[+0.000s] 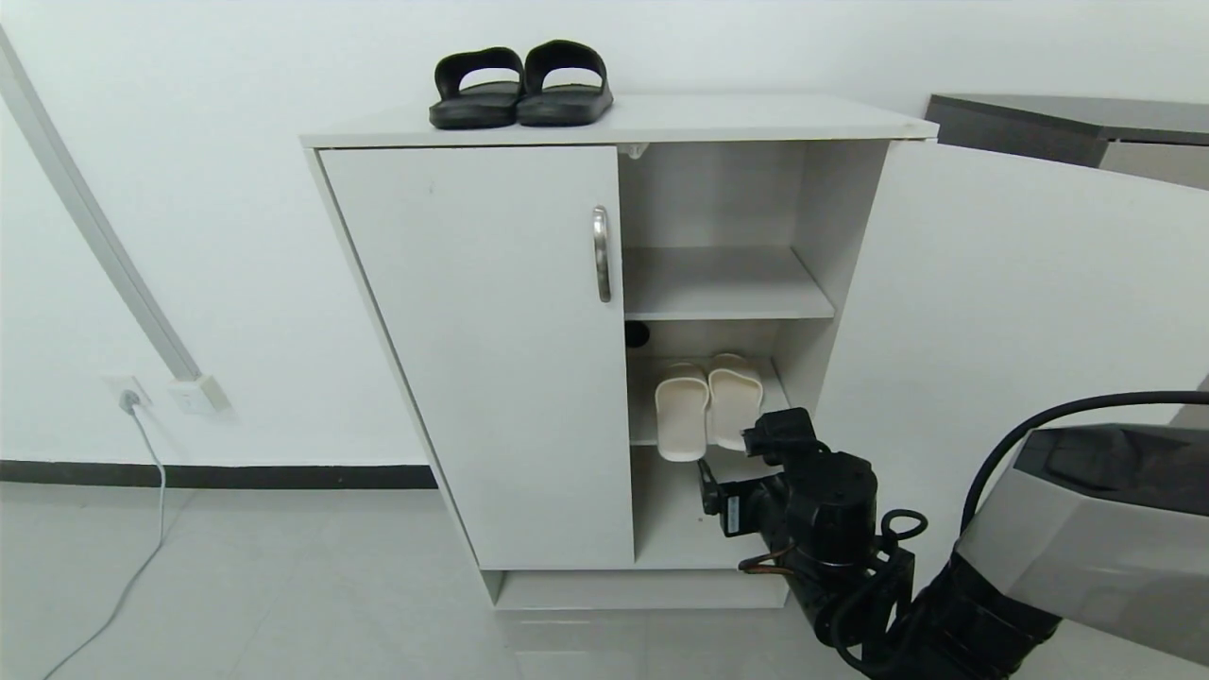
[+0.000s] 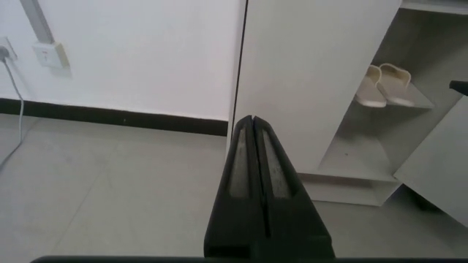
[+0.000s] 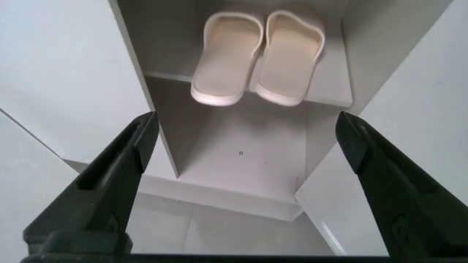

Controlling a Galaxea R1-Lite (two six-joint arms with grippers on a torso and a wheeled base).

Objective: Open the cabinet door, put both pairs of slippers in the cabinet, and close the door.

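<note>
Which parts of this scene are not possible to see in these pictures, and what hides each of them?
Head view: the closed left white cabinet door hides the inside's left half.
Head view: a small dark round thing under the upper shelf sits partly behind that door's edge; unidentifiable.
Head view: the open right gripper covers the near end of one cream slipper.
Head view: the open right white door runs off the picture's edge.

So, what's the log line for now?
right door open | cream slippers on shelf | black slippers on cabinet top | right gripper open | left gripper shut
</note>
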